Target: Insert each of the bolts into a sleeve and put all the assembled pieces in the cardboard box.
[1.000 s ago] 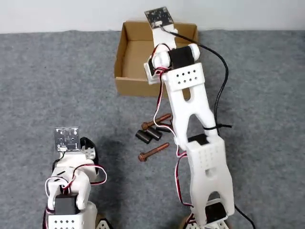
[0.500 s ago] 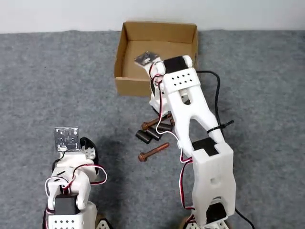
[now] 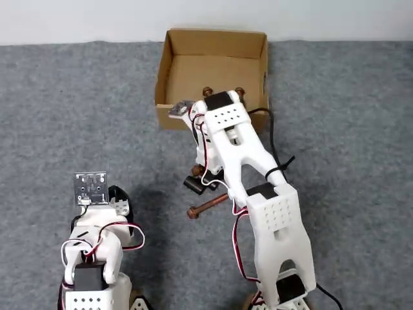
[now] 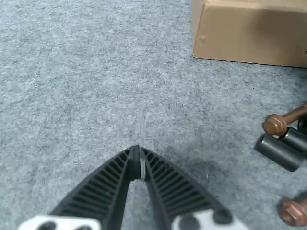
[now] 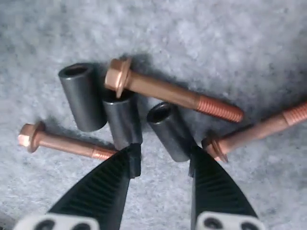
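Seen from above, a grey carpet (image 3: 361, 129) has a box (image 3: 169, 64) at upper centre of the frame. The right arm runs up the middle, its wrist just short of the box's near wall. It sits over a small heap of bolts (image 3: 208, 205) and sleeves (image 3: 193, 185) at centre. The left arm is folded at lower left, well apart from the heap.

Close up, the right gripper (image 5: 164, 160) is part open and empty. Its fingers stand either side of one end of a dark sleeve (image 5: 171, 130) that lies on the carpet (slanted between them, not square). A second sleeve (image 5: 122, 120) lies just beside it, close against one finger (image 5: 129, 163), and a third sleeve (image 5: 82, 98) touches that one. A long bolt (image 5: 168, 96) lies across their far ends, its head at the second sleeve's mouth. Two more bolts lie at the heap's edges. None of these bolts is in a sleeve.

The left gripper (image 4: 138, 163) is clenched on nothing above bare carpet.

Two coppery knobs (image 3: 208, 91) show just inside the box's near wall. They may be finished pieces, though this cannot be told.

The likely risk is in the closing. The slanted, round sleeve could roll or twist out of the fingers. The finger nearest the second sleeve could catch it too, or shove the heap and scatter the bolts.
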Robot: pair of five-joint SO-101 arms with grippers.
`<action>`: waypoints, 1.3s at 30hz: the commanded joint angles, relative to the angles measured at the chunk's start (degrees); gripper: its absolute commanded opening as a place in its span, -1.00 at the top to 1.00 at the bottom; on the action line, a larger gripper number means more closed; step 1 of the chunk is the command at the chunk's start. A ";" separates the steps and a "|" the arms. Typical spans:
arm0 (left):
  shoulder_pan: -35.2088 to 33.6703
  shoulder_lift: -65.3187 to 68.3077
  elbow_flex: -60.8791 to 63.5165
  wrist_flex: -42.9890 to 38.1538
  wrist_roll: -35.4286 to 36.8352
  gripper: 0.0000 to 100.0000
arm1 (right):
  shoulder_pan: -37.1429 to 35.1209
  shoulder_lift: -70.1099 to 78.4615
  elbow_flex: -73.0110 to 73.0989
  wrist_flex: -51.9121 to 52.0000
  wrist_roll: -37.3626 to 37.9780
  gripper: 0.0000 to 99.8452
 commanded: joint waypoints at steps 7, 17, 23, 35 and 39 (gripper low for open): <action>-0.44 -0.18 -0.31 0.44 0.44 0.99 | -0.75 5.67 -0.26 -2.95 0.26 0.68; -0.44 -0.18 -0.31 0.44 0.44 0.99 | -1.27 0.13 -0.26 3.56 -4.40 0.98; -0.44 -0.18 -0.31 0.44 0.44 0.99 | 1.10 -12.35 0.18 4.26 -9.49 0.98; -0.09 -0.18 -0.31 0.53 0.44 0.99 | 4.09 -45.58 32.35 4.18 -12.13 0.98; -0.09 -0.18 -0.31 0.53 0.53 0.99 | 7.16 -57.98 42.64 4.00 -12.13 0.98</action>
